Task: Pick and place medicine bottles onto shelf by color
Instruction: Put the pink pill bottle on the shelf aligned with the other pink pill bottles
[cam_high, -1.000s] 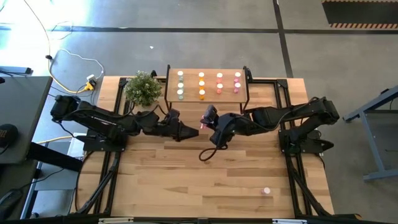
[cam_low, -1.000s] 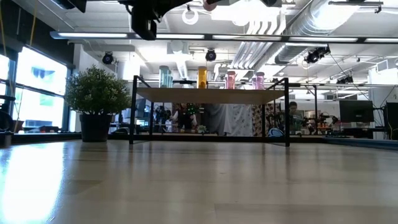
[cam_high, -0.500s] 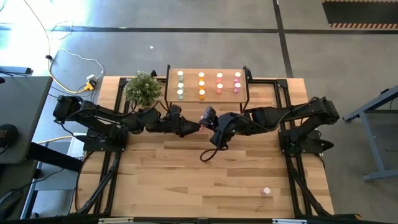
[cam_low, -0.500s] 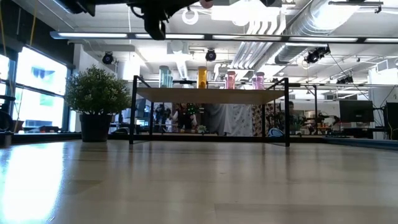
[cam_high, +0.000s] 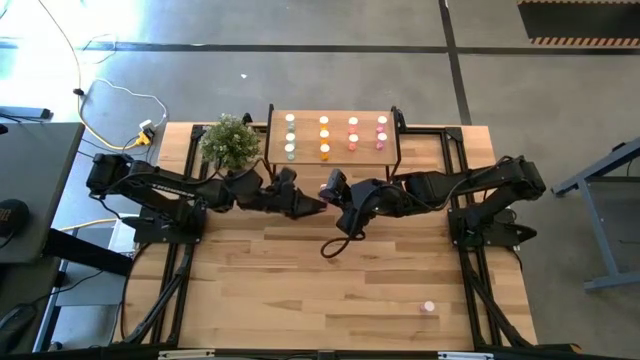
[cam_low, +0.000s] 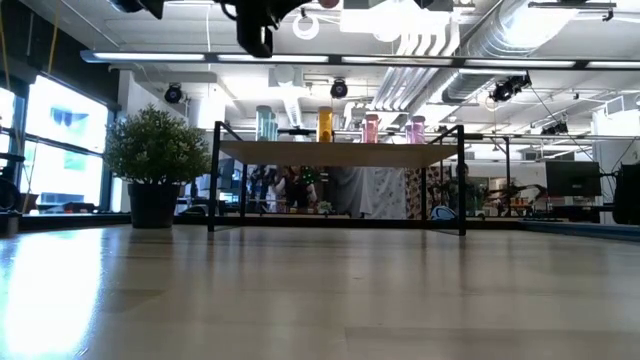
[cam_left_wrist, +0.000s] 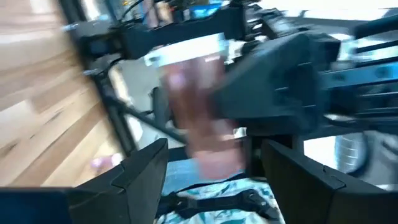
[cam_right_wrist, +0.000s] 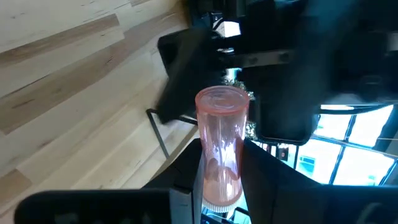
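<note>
A pink medicine bottle (cam_right_wrist: 221, 140) with a white cap (cam_left_wrist: 186, 50) is held in the air above the table's middle by my shut right gripper (cam_right_wrist: 222, 155). My left gripper (cam_left_wrist: 213, 146) is open and level. It faces the bottle from the table's left, one finger on each side of the body; whether a finger touches it cannot be told. In the high view the two grippers meet in front of the shelf (cam_high: 308, 135). On the shelf, bottles stand in colour columns: green (cam_high: 290, 136), orange (cam_high: 324, 137), red-pink (cam_high: 353, 135) and pink (cam_high: 381, 132). Another pink bottle (cam_high: 429, 307) stands on the table near the front right. My right gripper pinches the bottle's body (cam_right_wrist: 217, 168) between its two fingers, nearer the white-capped end. The fingers lie across the bottle and slant downward from the table's right. The bottle is lifted clear of the table, and its clear pink base (cam_right_wrist: 222, 99) sticks out past the fingers.
A potted plant (cam_high: 230, 142) stands just left of the shelf at the table's far edge. The shelf's black legs (cam_low: 213, 180) rise from the tabletop. Bare wood lies between the arms and the near edge.
My left gripper has moved toward the table's right, closing in on the right gripper and the pink bottle it holds. The bottle stays in the air.
</note>
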